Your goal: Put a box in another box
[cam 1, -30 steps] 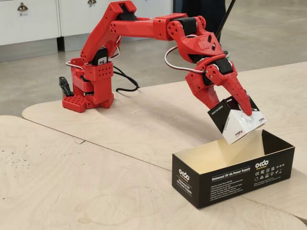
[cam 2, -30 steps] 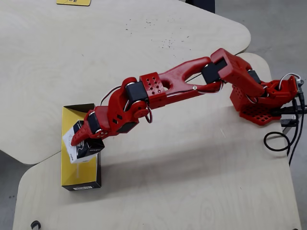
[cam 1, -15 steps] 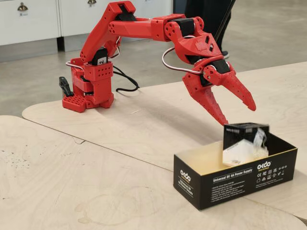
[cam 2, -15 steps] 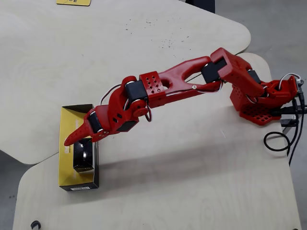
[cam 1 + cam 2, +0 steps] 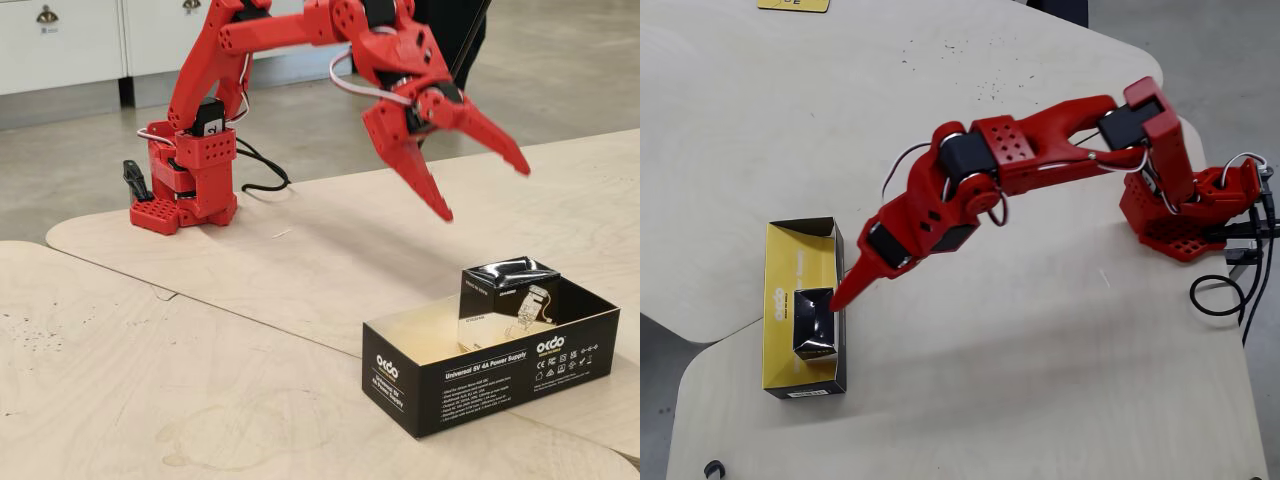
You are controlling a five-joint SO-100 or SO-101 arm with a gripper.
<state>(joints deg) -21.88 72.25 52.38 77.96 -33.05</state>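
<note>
Red plastic: the arm and its gripper (image 5: pixel 485 190), both fingers long and tapered to points.
Gripper opening: spread wide in the fixed view, one finger (image 5: pixel 420 175) slanting down, the other (image 5: pixel 490 135) reaching out to the right; empty between them.
Gripper contact: in the fixed view it hangs in the air, touching nothing; in the overhead view (image 5: pixel 845 292) only one finger shows clearly, its tip over the long box's near wall.
Cube box (image 5: pixel 508 292): below the gripper and apart from it, standing upright inside the long box at the right end as the fixed view shows it; glossy black top, white side with small print. In the overhead view (image 5: pixel 813 322) it sits just beyond the fingertip, toward the lower end of the long box.
Long box (image 5: pixel 470 385): black outside, tan inside, open at the top, resting on the surface under and ahead of the gripper; white "Universal 5V 4A Power Supply" print on its front wall.
Surface (image 5: pixel 200 340): pale plywood panels.
Base (image 5: pixel 190 185): far behind the gripper, on the surface, with black cable (image 5: pixel 262 170) trailing off.
</note>
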